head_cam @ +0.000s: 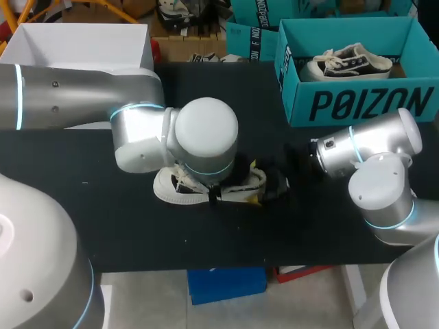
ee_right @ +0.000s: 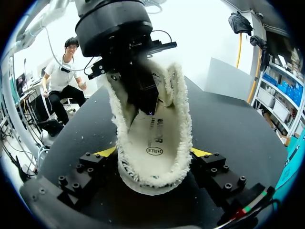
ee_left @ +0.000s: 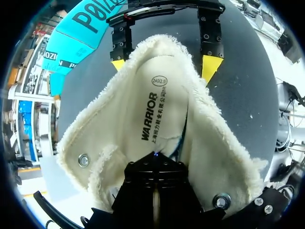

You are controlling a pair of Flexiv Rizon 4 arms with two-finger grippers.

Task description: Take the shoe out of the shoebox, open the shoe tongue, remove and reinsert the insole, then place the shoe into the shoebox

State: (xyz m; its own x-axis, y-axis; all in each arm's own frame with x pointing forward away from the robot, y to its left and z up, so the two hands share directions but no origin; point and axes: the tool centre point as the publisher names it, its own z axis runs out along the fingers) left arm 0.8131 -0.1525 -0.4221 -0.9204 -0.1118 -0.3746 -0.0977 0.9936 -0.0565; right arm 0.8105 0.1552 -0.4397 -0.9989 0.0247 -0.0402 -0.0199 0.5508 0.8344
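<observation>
Shoe, mid-frame, looks light and soft; the right gripper clasps its likely firmer heel. Whether the left gripper pinches the floppy insole, I cannot tell.

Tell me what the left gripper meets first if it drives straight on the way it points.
Most likely the insole of the fleece-lined shoe, straight ahead of the left gripper.

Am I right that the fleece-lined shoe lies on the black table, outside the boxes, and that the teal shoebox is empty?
Not quite: the teal shoebox is not empty. The head view shows a black-and-white shoe inside it. The fleece-lined shoe does lie on the black table, outside the boxes.
</observation>
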